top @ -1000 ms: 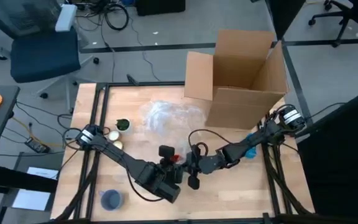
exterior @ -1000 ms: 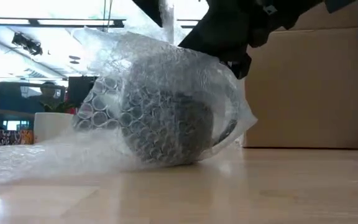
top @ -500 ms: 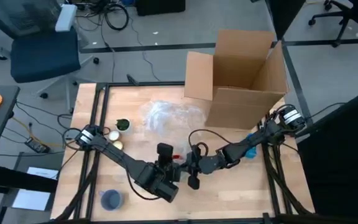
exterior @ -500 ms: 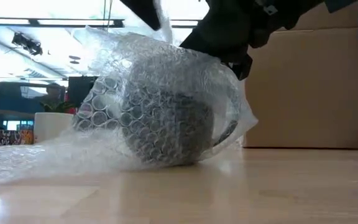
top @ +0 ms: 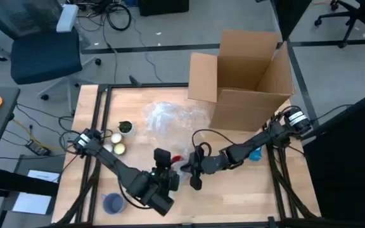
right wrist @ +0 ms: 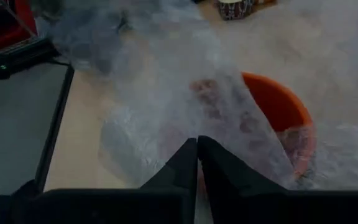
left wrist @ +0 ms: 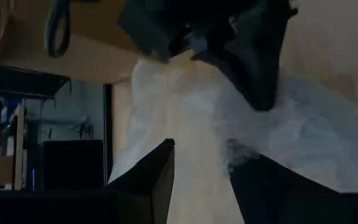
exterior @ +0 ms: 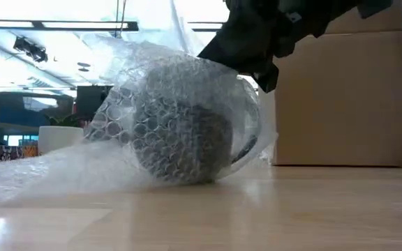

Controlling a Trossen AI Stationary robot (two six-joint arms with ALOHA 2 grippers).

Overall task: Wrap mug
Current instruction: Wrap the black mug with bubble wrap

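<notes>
The mug [exterior: 180,132] lies on its side on the table under a sheet of bubble wrap [exterior: 124,77], its handle [exterior: 251,148] toward the box. It shows orange in the right wrist view [right wrist: 278,106]. The wrap trails on toward the far side [top: 170,117]. My right gripper [top: 187,166] hangs over the mug, shut on the wrap. My left gripper [left wrist: 201,174] stands open just left of the mug [top: 163,166], with nothing between its fingers. My right gripper pinches the bubble wrap [right wrist: 191,127] between its shut fingertips, over the mug's upper side. The fingers come slanting down from the table's right. The wrap is drawn up to the fingers and drapes down over the mug, which rests on the table.
An open cardboard box [top: 246,76] stands at the far right, close behind the mug. Two small cups [top: 116,144] and a green item [top: 125,127] sit at the left, a blue cup [top: 113,202] at the near left, a blue object [top: 255,154] at the right.
My left gripper has drawn back from the mug toward the table's near edge and left the low view. The wrapped mug has shifted slightly away from the box, and the wrap has settled a little lower over it.
</notes>
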